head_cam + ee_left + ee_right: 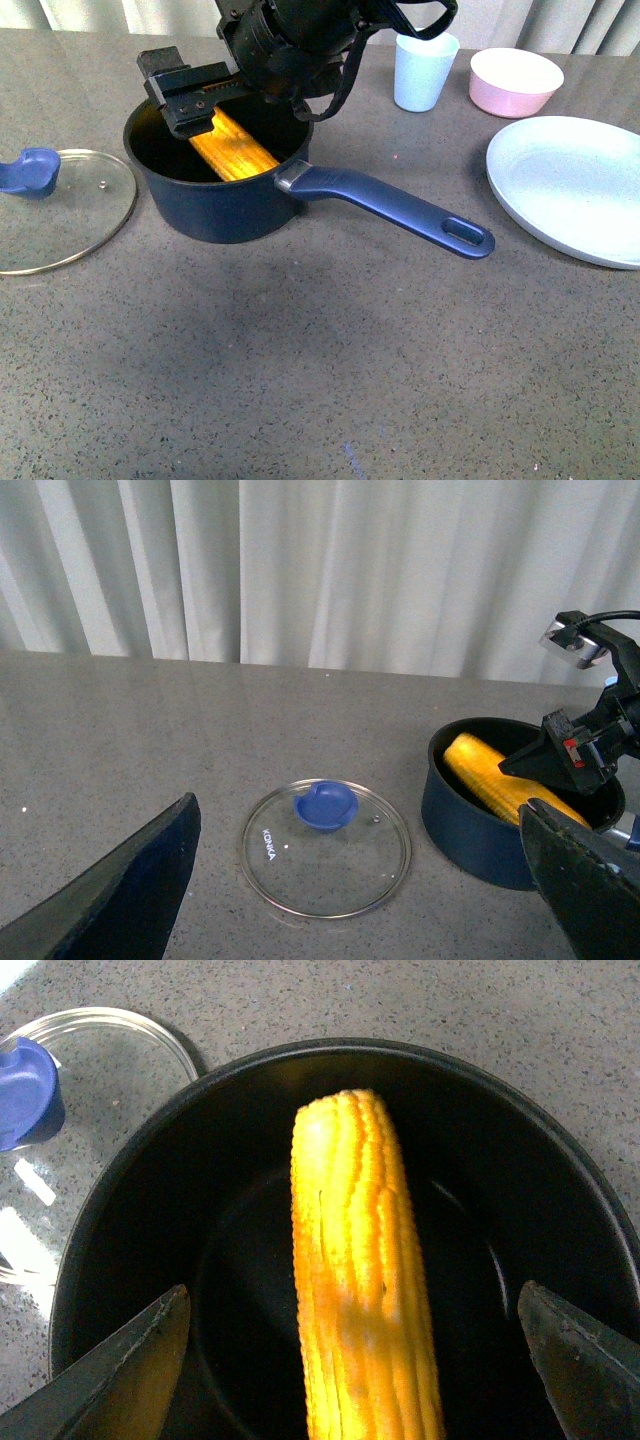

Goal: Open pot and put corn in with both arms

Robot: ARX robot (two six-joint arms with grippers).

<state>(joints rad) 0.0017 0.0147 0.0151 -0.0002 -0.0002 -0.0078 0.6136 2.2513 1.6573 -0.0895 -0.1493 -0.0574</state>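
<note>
Front view: the pot (215,205) is set mid-table with its handle pointed to 4 o'clock. The lid (65,215) is laid flat just beside it at 9 o'clock. A cup (424,70), bowl (515,80) and plate (575,185) are ranged from 1 to 3 o'clock. Open table (300,380) is seen at 6 o'clock. The right gripper (182,95) is hung over the far rim, above the corn (238,152).

Left wrist view: the left gripper (350,900) is spread wide and nothing is held.

Right wrist view: the corn is lodged inside the pot, untouched between wide-spread fingers (120,1370).

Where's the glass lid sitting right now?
In the front view the lid lies flat on the table, knob up, close beside the pot on its left.
</note>
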